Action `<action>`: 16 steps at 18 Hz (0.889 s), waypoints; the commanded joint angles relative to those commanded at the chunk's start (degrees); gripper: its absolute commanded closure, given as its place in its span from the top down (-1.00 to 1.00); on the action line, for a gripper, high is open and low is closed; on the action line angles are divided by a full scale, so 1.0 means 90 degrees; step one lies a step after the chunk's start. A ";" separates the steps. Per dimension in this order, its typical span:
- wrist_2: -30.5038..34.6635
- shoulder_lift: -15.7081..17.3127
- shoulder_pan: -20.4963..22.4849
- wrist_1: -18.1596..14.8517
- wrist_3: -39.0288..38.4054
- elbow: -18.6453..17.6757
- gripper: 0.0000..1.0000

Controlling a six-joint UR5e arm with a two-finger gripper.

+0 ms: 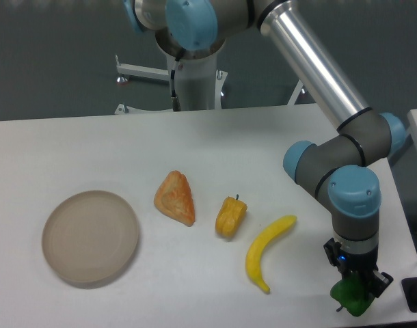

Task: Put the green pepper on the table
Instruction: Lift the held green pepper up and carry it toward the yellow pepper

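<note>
The green pepper [352,298] is a small glossy green lump at the front right of the white table [195,143], near its front edge. My gripper [357,285] points down at a slant onto it, and its dark fingers stand around the pepper's top, apparently shut on it. Whether the pepper rests on the tabletop or hangs just above it is hard to tell. The arm's wrist hides the upper part of the gripper.
A yellow banana [267,251] lies just left of the gripper. Further left are an orange-yellow pepper [230,216], an orange wedge-shaped toy [176,197] and a round beige plate [91,236]. The table's right edge is close to the gripper.
</note>
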 joint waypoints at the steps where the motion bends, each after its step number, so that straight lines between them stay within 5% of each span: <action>1: 0.0000 0.0000 -0.0019 0.0000 0.0000 -0.0029 -0.12; 6: -0.0039 0.0341 -0.0039 -0.0019 -0.0019 -0.0526 -0.12; 16: -0.0302 0.1883 0.0155 -0.0829 0.0078 -0.2264 -0.12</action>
